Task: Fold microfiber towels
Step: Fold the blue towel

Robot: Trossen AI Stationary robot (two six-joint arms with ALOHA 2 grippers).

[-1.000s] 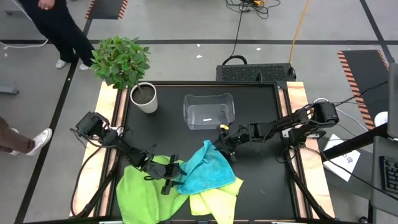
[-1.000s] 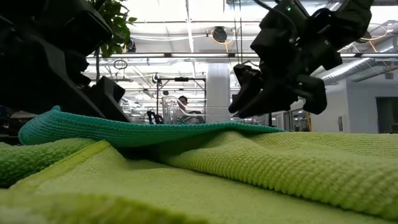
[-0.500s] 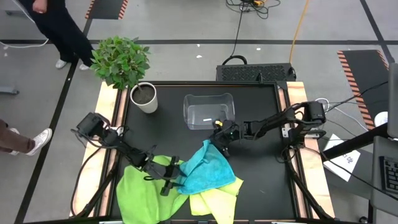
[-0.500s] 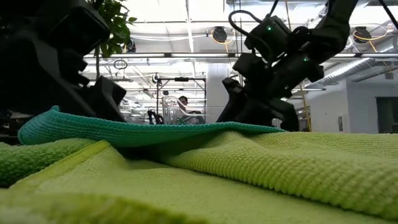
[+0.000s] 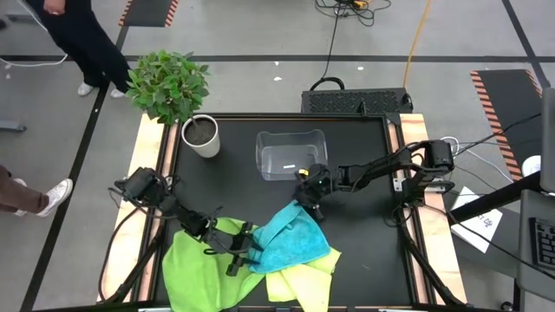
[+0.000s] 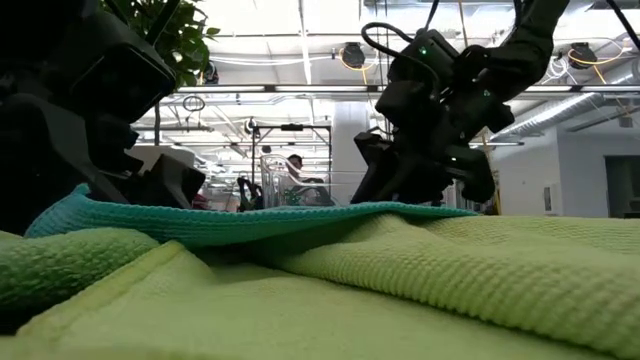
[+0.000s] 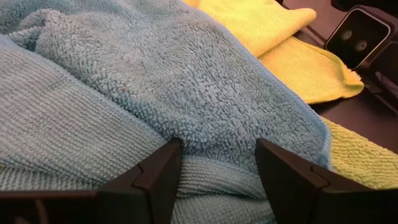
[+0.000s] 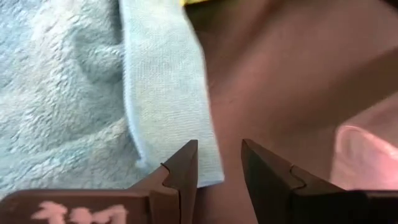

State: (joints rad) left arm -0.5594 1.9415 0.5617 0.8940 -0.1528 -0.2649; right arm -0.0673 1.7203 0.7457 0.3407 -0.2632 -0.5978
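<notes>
Three towels lie heaped at the near edge of the black table [image 5: 234, 173]: one turquoise towel [image 5: 290, 240] on top, one bright green towel [image 5: 195, 269] spread under the left arm, one pale yellow towel [image 5: 299, 276] poking out beneath the turquoise one on the side toward the right arm.

The left gripper [image 5: 241, 257] sits low on the heap at the turquoise towel's edge, where it overlaps the green. In its wrist view its two fingers [image 7: 155, 180] stand apart with turquoise pile bulging between them; the cloth lies against the fingers, but whether they have pinched it I cannot tell.

The right gripper [image 5: 310, 205] hangs over the turquoise towel's far corner, the one pointing toward the bin. In its wrist view its two fingers [image 8: 183, 171] are set a narrow gap apart, tips just at the towel's hem, with bare table showing between them. Nothing is in its grasp.

Just beyond the right gripper stands one clear plastic bin [image 5: 291, 154]. One white pot [image 5: 201, 136] holding a leafy plant [image 5: 167, 85] occupies the far corner on the left arm's side, well apart from both grippers.

From table height the turquoise towel [image 6: 250, 220] shows as a thin ridge over the yellow-green folds, the two arms dark above it.

Two people's legs show on the floor beyond the left arm.
</notes>
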